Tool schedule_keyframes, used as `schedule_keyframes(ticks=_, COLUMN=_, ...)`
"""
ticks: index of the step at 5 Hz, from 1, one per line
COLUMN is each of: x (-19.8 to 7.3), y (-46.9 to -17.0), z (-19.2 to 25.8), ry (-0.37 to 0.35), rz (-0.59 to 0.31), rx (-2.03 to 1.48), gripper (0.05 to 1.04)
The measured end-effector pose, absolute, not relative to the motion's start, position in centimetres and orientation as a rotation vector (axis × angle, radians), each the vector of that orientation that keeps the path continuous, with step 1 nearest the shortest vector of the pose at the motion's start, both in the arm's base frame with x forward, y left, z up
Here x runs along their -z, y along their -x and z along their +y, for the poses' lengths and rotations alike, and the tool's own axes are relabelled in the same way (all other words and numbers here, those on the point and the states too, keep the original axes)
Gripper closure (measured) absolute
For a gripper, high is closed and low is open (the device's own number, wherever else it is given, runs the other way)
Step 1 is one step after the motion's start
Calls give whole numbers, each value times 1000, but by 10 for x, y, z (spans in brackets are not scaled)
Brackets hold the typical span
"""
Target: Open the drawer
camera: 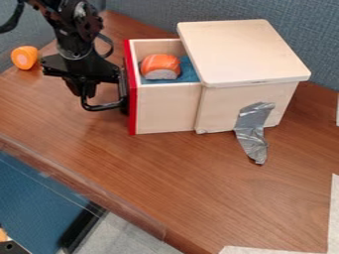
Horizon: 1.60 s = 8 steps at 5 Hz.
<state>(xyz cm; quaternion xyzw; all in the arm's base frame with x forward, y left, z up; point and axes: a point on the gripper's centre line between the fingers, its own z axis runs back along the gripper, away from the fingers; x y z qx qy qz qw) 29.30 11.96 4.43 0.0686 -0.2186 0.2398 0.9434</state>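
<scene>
Pale paper (265,251) lies nearest; the arm (71,31) hangs down, tool (86,91) at the handle (102,107), its grip unclear.

At upper left, the arm (74,30) (a black one) hangs with its tool (86,92) pointing down.

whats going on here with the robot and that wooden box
A black robot arm has its claw at the black handle on the drawer's red front. The drawer stands pulled out of the wooden box, open enough to show a toy piece of salmon sushi on something blue inside.
</scene>
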Motion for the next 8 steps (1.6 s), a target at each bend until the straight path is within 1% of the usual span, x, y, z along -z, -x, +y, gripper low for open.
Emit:
schedule_keyframes(ticks=4, x=-51, y=-282, z=125, ry=-162, rz=-448, rx=-527, gripper=906)
schedule_keyframes(ticks=5, x=-51, y=-280, z=125, ry=-163, rz=-445, rx=-529, gripper=862)
schedule_keyframes(ticks=6, x=-53, y=-278, z=124, ry=-167, rz=-439, rx=-499, gripper=602)
schedule_keyframes(ticks=7, x=-61, y=-278, z=124, ry=-123, rz=-435, rx=-409, gripper=290)
schedule_keyframes(ticks=8, x=-77, y=-278, z=127, ry=-43, rz=-407, rx=-259, gripper=87)
